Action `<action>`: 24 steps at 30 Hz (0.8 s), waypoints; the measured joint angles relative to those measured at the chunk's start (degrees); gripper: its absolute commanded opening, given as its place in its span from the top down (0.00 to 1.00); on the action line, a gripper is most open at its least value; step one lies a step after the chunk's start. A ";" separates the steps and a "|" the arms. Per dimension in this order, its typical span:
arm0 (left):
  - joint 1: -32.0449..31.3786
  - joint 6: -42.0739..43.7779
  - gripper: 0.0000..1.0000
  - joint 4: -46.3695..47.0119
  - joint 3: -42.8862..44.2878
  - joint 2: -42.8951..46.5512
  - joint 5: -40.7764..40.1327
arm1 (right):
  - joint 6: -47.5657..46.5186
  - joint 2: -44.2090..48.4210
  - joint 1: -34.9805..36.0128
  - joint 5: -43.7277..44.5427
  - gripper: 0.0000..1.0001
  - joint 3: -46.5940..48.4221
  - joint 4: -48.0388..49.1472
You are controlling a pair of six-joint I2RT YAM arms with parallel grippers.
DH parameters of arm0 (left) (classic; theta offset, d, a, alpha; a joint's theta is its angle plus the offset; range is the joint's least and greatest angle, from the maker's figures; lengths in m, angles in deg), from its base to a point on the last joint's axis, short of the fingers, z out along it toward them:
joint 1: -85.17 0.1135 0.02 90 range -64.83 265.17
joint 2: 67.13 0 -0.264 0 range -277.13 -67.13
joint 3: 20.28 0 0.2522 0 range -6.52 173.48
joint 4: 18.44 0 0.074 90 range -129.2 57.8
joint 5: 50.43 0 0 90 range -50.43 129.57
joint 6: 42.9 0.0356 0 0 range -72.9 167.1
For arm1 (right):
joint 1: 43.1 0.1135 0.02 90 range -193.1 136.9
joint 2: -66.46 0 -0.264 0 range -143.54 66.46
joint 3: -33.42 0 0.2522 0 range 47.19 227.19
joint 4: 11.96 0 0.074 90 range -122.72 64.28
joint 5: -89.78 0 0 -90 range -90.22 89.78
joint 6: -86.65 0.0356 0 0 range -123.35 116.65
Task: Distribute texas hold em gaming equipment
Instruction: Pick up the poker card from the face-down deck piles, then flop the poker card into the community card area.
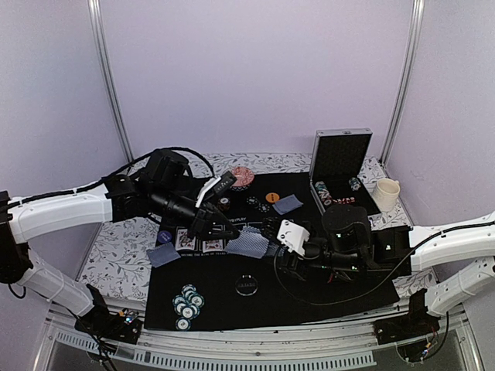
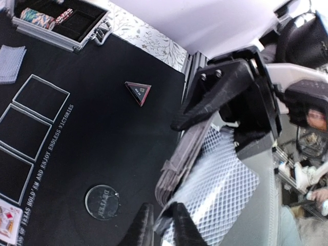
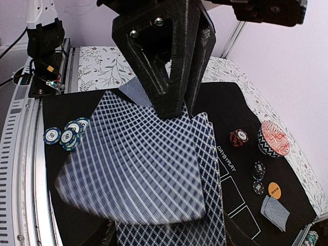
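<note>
I judge the step in hand to be taking one card off the deck [image 1: 249, 243], which sits fanned in the right tool [image 3: 177, 110] above the middle of the black mat [image 1: 309, 303]. That tool is clamped on the deck's near end. The left tool [image 2: 161, 229] has its fingertips almost together at the edge of the top card [image 3: 133, 169]. That card is smeared in both wrist views, so I cannot tell whether the pinch really has it. To do this well I would bite only the top card at its free corner. Then I would slide it flat along the face of the fan rather than lift, so the cards beneath do not drag out. The right grip should hold firm and level throughout, and I would check for a single card before carrying it off. The left arm reaches in from the left across the worktop, its wrist tipped down towards the centre. The right arm lies low from the right, its tool pointing left to meet the other.
</note>
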 measured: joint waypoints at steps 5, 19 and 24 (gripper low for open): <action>0.04 0.00 1.00 -0.37 0.00 0.31 1.86 | -0.07 0.00 0.00 0.20 0.51 0.00 -0.04; 1.79 1.11 1.00 -5.22 1.66 6.27 0.42 | 0.04 2.29 0.20 2.56 0.51 -1.66 0.17; 4.57 3.74 1.00 -10.03 6.86 9.90 -7.17 | 0.35 3.58 0.20 4.02 0.51 -3.06 0.09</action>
